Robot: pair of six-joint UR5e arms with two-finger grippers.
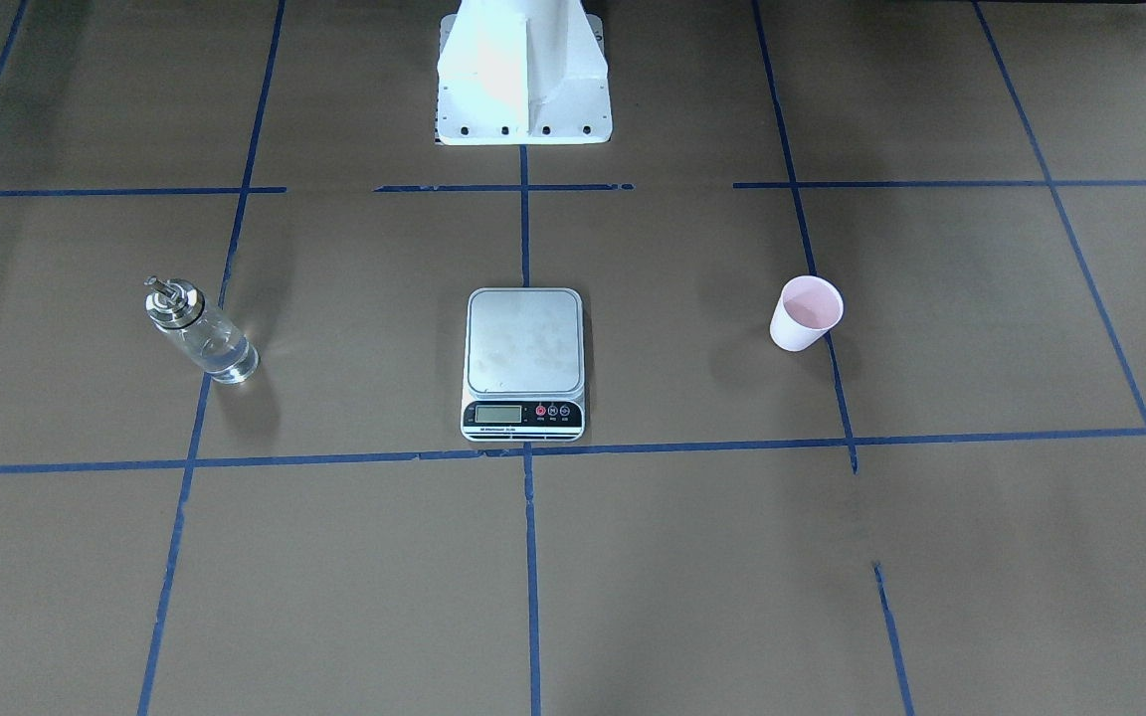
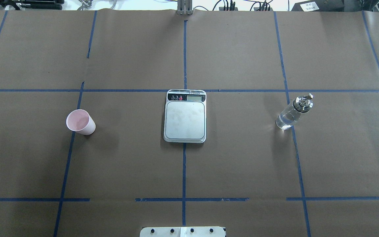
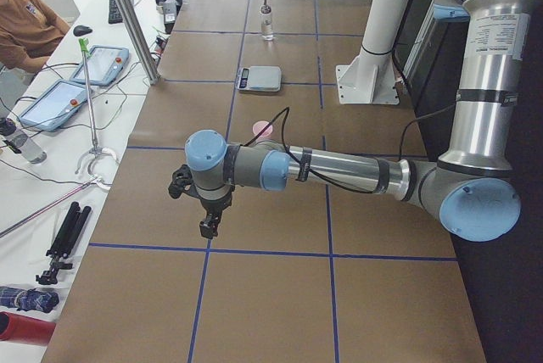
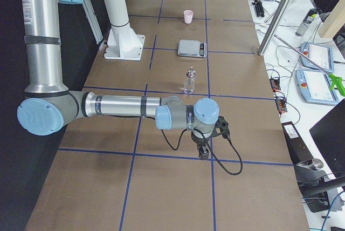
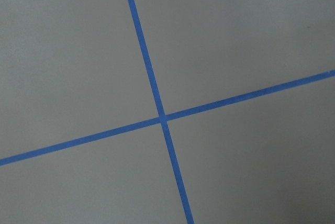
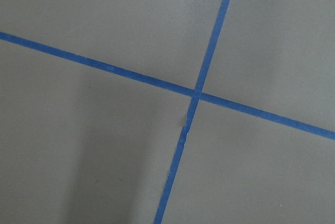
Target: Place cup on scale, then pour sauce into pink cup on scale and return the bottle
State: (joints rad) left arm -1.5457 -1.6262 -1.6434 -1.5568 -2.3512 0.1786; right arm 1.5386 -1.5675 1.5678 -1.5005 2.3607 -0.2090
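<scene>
Your left end effector [image 3: 208,226] and right end effector [image 4: 203,151] hang over opposite ends of the counter [image 2: 242,158]; whether either is open or closed cannot be told. Mid-counter, the cup [image 2: 80,122], scale [image 2: 185,116] and bottle [image 2: 294,112] stand upright in a row, well apart.

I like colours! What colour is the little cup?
Pale pink. The cup shows best in the overhead view.

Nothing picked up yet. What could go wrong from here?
1. The cup looks light and empty; a hard squeeze may crush it, a glancing touch may tip it.
2. The bottle is smooth glass and could slip when tilted.
3. Its spout is thin and the cup's mouth narrow, so sauce may land on the scale.
</scene>
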